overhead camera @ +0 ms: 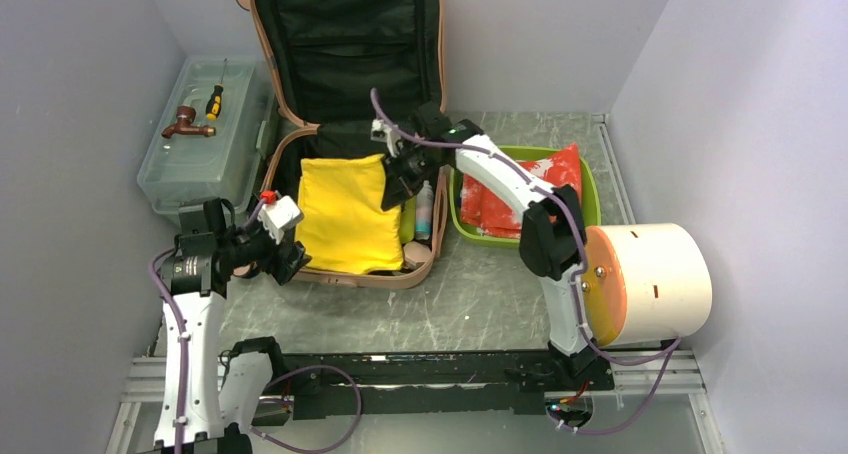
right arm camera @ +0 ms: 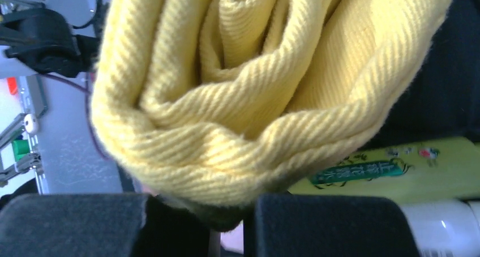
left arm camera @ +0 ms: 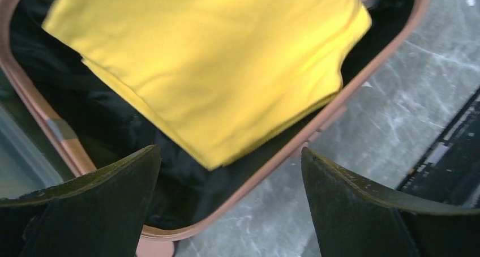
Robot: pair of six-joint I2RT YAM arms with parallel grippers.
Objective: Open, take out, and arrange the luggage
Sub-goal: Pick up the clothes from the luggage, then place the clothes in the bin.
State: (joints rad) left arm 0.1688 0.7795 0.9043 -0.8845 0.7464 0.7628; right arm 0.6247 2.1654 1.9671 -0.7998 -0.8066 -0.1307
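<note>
One luggage (overhead camera: 340, 64): open at table (overhead camera: 470, 304) far edge, lid upright, black lining; holds folded yellow cloth (overhead camera: 345, 214), bottles (right arm camera: 396, 166).
Tray (overhead camera: 592, 199): lime green, red packets (overhead camera: 565, 174) inside.
Left fingers (left arm camera: 102, 200): wide apart above luggage's near rim.
Right fingers (right arm camera: 328, 223): clamped on ribbed cloth fold.
Hidden: bottle labels cut off; left wrist view blurred.

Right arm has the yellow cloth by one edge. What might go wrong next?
The right gripper pinches only a bunched edge of the cloth; it may slip or unfold when lifted. The bottle lies beside the cloth and might be dragged along. The open left gripper by the luggage rim could snag it.
</note>
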